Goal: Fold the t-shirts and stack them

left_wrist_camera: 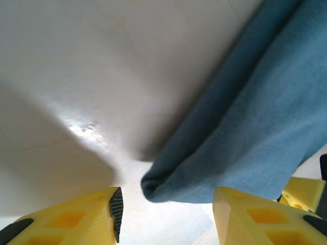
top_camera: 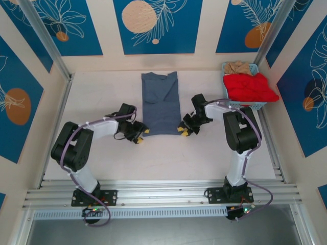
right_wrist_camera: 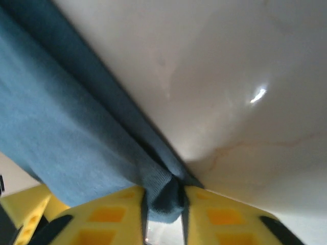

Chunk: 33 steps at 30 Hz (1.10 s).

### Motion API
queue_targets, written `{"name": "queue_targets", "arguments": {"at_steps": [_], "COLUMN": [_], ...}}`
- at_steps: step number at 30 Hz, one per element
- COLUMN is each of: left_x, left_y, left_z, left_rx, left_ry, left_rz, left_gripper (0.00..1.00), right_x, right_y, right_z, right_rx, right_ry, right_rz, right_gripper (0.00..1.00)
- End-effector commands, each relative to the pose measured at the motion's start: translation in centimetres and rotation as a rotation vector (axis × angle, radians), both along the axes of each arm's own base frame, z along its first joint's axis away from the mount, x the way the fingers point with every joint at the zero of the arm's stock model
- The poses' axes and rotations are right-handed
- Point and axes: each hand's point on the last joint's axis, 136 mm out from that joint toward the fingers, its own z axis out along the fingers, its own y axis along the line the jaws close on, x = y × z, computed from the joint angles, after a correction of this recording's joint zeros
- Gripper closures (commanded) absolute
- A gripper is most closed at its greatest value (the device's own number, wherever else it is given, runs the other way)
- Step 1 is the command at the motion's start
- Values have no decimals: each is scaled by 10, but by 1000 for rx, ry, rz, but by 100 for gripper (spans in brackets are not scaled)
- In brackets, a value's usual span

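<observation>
A slate-blue t-shirt (top_camera: pixel 159 104) lies folded into a long strip in the middle of the table. My left gripper (top_camera: pixel 141 133) stands open at its near left corner. In the left wrist view that corner (left_wrist_camera: pixel 153 186) sits between the yellow fingers of the left gripper (left_wrist_camera: pixel 166 214), touching neither. My right gripper (top_camera: pixel 184 130) is at the near right corner. In the right wrist view the right gripper (right_wrist_camera: pixel 163 204) is closing, still part open, around the blue shirt's hem (right_wrist_camera: pixel 166 191). A red t-shirt (top_camera: pixel 250 88) and a beige one (top_camera: pixel 240 67) lie bunched in the basket.
The light-blue mesh basket (top_camera: pixel 244 105) stands at the far right against the wall. An aluminium rail (top_camera: pixel 163 194) runs along the near edge by the arm bases. White tabletop (top_camera: pixel 102 97) lies bare left of the shirt and in front of it.
</observation>
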Motion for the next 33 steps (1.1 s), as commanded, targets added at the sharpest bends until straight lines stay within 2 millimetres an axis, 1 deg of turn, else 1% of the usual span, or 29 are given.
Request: {"name": "queue_targets", "arguments": {"at_steps": [1, 3, 6, 11, 12, 14, 16, 17, 19, 20, 23, 26, 29, 32, 33], "left_x": [8, 5, 2, 10, 12, 18, 20, 20, 15, 12, -8, -29, -52, -82, -95], "left_y": [-5, -4, 0, -1, -1, -2, -1, 0, 6, 9, 18, 18, 12, 9, 8], "left_z": [15, 12, 4, -4, -5, -6, -8, -8, -6, -4, 1, 9, 17, 27, 31], "left_rx": [3, 12, 39, 61, 67, 79, 101, 113, 145, 155, 183, 166, 138, 129, 126], "left_ry": [-47, -36, -12, -7, -11, -23, -21, -21, -22, -21, -4, 3, 7, 17, 27], "left_rz": [8, 5, 9, -5, -7, -18, -37, -44, -57, -62, -94, -137, -195, -269, -297], "left_gripper": [50, 50, 55, 67, 71, 80, 96, 100, 100, 100, 100, 100, 100, 100, 100], "right_x": [0, -1, -6, -14, -16, -18, -18, -18, -18, -19, -26, -43, -69, -106, -121], "right_y": [1, 4, 4, 4, 3, 2, 1, 1, -1, -1, -1, 3, 7, 9, 9], "right_z": [-2, -1, 1, -3, -4, -5, -3, -1, 4, 6, 16, 26, 32, 37, 39], "right_rx": [-22, -26, -49, -63, -65, -69, -71, -72, -86, -91, -95, -85, -80, -87, -87], "right_ry": [18, 18, 25, 44, 48, 51, 40, 33, 15, 7, -15, -13, 9, 48, 66], "right_rz": [10, 10, 14, 19, 19, 19, 21, 23, 31, 36, 59, 93, 127, 173, 191], "right_gripper": [82, 88, 93, 96, 96, 98, 100, 100, 100, 100, 100, 100, 100, 100, 100]}}
